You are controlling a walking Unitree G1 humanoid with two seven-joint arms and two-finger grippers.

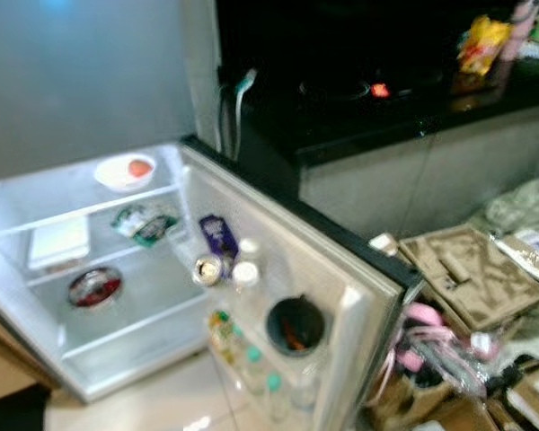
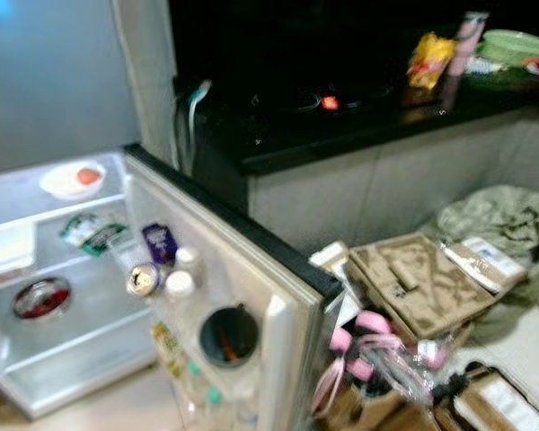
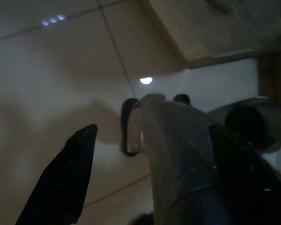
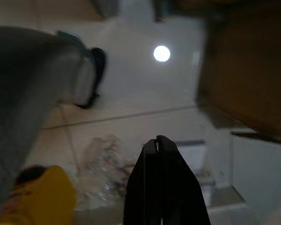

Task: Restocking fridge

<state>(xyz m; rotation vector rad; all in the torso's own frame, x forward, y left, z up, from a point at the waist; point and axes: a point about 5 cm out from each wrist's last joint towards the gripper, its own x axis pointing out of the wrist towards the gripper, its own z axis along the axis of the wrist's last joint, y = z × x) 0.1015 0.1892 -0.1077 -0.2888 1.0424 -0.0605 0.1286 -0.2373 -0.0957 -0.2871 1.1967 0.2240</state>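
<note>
The small fridge (image 1: 117,337) stands open on the floor, its door (image 1: 341,269) swung out towards me. On its shelves are a white bowl with a red item (image 1: 126,171), a green-white packet (image 1: 144,223), a white box (image 1: 60,241) and a red-topped dish (image 1: 94,287). The door racks carry a purple pack (image 1: 217,233), a can (image 1: 207,269), a dark cup (image 1: 295,325) and several bottles (image 1: 251,368). My left gripper (image 3: 153,129) hangs open over the tiled floor beside my leg. My right gripper (image 4: 157,140) hangs shut with nothing in it, above the floor.
A black counter (image 2: 359,117) behind the fridge holds a yellow packet (image 2: 428,58) and a green bowl (image 2: 512,42). Cardboard packaging (image 2: 413,283), pink items (image 2: 368,337) and a plastic bag (image 2: 508,220) crowd the floor to the right. A clear wrapper (image 4: 105,164) lies below the right gripper.
</note>
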